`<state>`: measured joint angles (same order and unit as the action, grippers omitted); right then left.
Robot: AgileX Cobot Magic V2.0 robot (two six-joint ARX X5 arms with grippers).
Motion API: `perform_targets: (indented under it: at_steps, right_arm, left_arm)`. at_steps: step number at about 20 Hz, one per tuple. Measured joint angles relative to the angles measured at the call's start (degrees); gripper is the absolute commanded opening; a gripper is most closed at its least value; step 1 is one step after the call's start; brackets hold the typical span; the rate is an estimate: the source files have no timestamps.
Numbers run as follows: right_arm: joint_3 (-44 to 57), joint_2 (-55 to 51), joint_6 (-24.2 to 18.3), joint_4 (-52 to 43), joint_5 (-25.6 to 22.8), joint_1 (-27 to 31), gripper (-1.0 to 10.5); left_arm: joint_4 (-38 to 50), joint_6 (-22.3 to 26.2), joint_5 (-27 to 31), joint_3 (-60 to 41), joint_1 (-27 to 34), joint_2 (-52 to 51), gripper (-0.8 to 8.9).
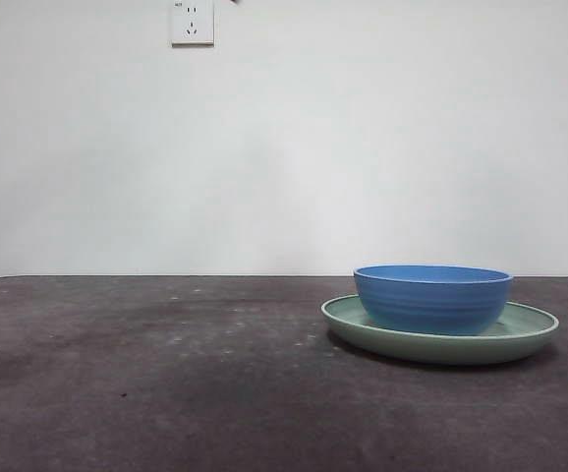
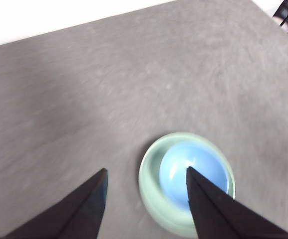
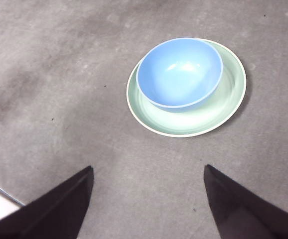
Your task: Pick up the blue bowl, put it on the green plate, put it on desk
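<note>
1. Both grippers hang high above the desk (image 1: 166,393) with nothing in them: my left gripper (image 2: 146,196) and my right gripper (image 3: 146,191) each have their jaws partly open, and neither appears in the front view.
2. Right of centre on the desk, the blue bowl (image 1: 432,298) sits upright inside the green plate (image 1: 525,337), mouth up. It is round, so it has no long axis and any approach angle suits.
3. The bowl rests off-centre, close to one side of the plate's rim. My worry is that a jaw coming down there strikes the plate, tilts it or drags it along.
4. A shallow bite on the curved, ridged wall could slip.
</note>
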<state>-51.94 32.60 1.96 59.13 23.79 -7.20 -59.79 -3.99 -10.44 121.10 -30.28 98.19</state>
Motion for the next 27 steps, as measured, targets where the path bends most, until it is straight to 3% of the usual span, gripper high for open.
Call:
perform_targets:
  at_steps: [4,13,17,21,27]
  right_arm:
    - [0.0,0.0,0.0,-0.2,0.0,0.0,3.5]
    - [0.0,0.0,0.0,-0.3,0.0,0.0,3.5]
    - [0.0,0.0,0.0,-0.2,0.0,0.0,3.5]
    - [0.0,0.0,0.1,-0.2,0.0,0.0,3.5]
    - [0.0,0.0,1.5,-0.2,0.0,0.0,3.5]
  left_arm:
    - [-3.4,3.2,-2.0,-5.3,1.4,-6.8,2.55]
    - [9.9,5.2,-12.1,-46.5,1.5,-31.0,2.53]
    - [14.6,5.7,-20.0,-59.7,1.5,-39.1,2.50]
    - [15.0,5.9,-21.3,-65.9,1.3,-41.9,2.50]
    - [15.9,6.0,-21.4,-66.2,1.3,-41.9,2.49]
